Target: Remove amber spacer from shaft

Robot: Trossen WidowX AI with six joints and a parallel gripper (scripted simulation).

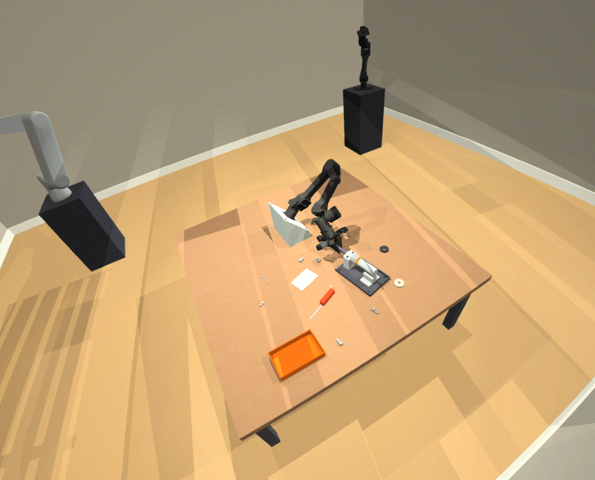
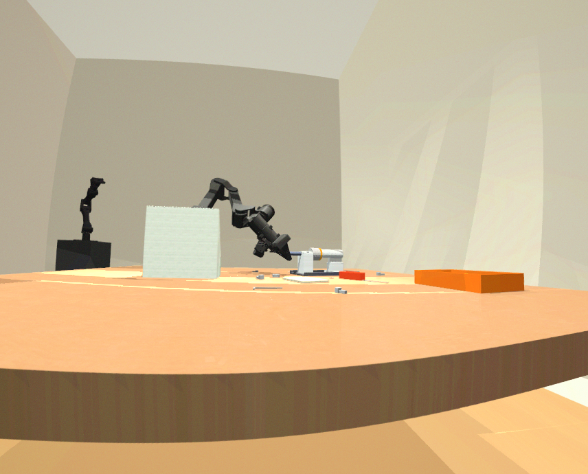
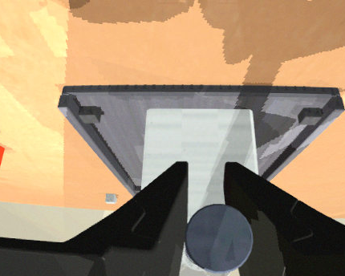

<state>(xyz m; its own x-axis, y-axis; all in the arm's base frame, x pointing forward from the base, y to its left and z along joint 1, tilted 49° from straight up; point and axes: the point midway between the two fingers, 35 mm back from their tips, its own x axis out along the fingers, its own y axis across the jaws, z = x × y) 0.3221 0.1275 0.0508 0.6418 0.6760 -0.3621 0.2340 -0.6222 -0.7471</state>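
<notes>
My gripper (image 1: 339,248) (image 2: 290,257) (image 3: 205,173) is shut on the outer end of the blue-grey shaft (image 2: 295,253) (image 3: 219,238). The shaft runs from the fingers into the near white post (image 1: 347,261) (image 2: 306,262) (image 3: 165,136). The amber spacer (image 1: 358,261) (image 2: 319,253) is still in line on the assembly, beyond the post and against the larger white housing (image 1: 369,268) (image 2: 333,253). A white section lies between the post and the amber spacer; single spacers there are too small to tell apart. The dark base plate (image 1: 345,273) (image 3: 121,120) carries the assembly. The shaft's inner part is hidden.
A pale green panel (image 1: 286,229) (image 2: 182,242) stands near the arm's base. A red screwdriver (image 1: 327,296) (image 2: 351,275), a white card (image 1: 304,279), a black ring (image 1: 384,245) and a cream ring (image 1: 395,283) lie around the fixture. An orange tray (image 1: 297,355) (image 2: 447,281) is farther off.
</notes>
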